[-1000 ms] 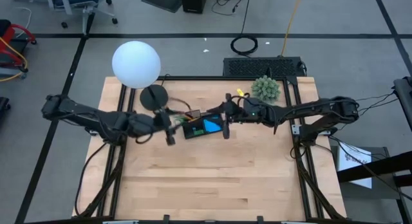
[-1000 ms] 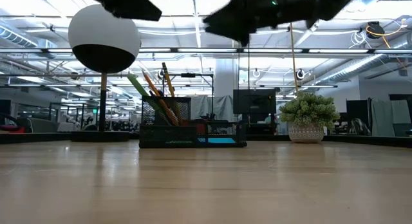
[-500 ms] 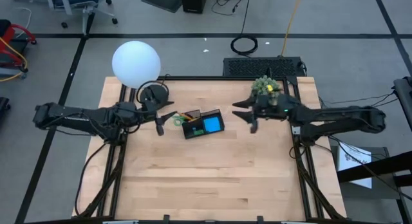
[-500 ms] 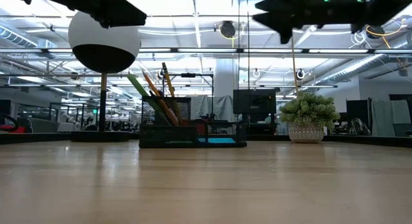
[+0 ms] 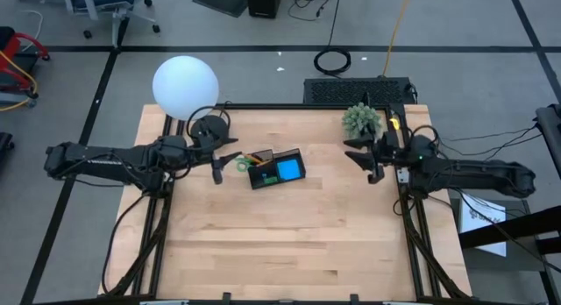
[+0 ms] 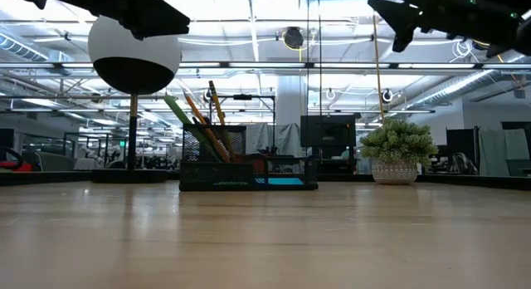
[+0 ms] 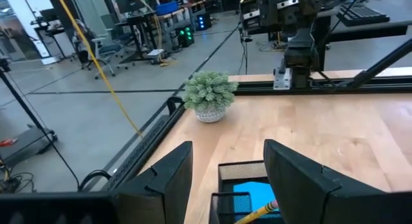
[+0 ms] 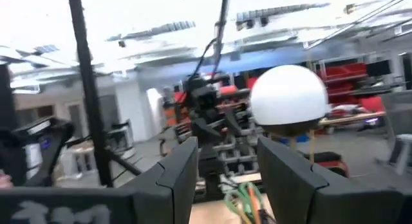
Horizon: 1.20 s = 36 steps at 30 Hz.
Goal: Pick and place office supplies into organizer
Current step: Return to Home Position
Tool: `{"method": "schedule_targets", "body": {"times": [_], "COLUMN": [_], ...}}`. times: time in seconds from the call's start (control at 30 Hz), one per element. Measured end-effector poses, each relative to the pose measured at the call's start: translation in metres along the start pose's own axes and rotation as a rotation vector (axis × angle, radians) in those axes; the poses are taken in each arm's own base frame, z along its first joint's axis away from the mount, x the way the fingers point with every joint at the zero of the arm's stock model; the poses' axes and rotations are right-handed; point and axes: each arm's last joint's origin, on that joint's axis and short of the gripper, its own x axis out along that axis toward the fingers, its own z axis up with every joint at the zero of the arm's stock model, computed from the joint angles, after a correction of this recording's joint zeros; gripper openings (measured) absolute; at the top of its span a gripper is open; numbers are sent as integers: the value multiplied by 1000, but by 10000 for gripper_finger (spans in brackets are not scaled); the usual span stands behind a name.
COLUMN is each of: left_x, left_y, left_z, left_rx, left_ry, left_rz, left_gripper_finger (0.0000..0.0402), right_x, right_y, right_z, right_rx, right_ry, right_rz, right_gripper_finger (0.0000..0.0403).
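Well, black organizer (image 6: 241,183) (pencils (image 6: 199,115) leaning inside)

The pale wooden plank surface (image 5: 280,244) shows straight blond grain lines. On it, the small black mesh rectangular organizer (image 5: 286,153) holds a bright blue square sticky pad (image 5: 288,172), an orange pencil (image 6: 202,121), a yellow pencil (image 7: 257,215) and scissors with green handles (image 5: 241,164). The spiky plant (image 5: 361,119) is grey-green in a white pot. The round globe lamp (image 5: 185,86) is white on a black disc base (image 5: 209,130). The left gripper (image 7: 226,150) and right gripper (image 8: 226,147) are matte black.
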Motion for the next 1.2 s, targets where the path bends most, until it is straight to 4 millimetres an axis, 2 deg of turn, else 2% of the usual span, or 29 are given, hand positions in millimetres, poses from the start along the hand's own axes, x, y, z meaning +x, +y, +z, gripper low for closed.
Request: {"method": "schedule_targets", "body": {"times": [0.17, 0.4, 0.57, 0.77, 1.03, 1.2], "left_x": [-3, -15, -22, -29, -44, -54], "left_y": [1, -3, -7, -10, -4, 0], "left_z": [3, 6, 7, -6, -33, -45], "left_rx": [-6, -2, -3, -36, -61, -85], "left_ry": [-20, -42, -58, -108, -161, -199], "left_rz": [0, -39, -81, -97, -69, -62], "left_gripper_finger": [196, 196, 196, 196, 196, 196], "right_x": [-2, 0, 0, 0, -1, -12], "right_y": [6, 23, 25, 25, 25, 23], "right_z": [-9, -11, -16, -17, -16, -23], "right_rx": [-19, -51, -55, -55, -72, -83], "right_ry": [-11, -35, 16, 29, 27, -38], "right_rz": [-63, -45, -36, -38, -41, -38], "right_gripper_finger": [153, 153, 153, 153, 153, 153]}}
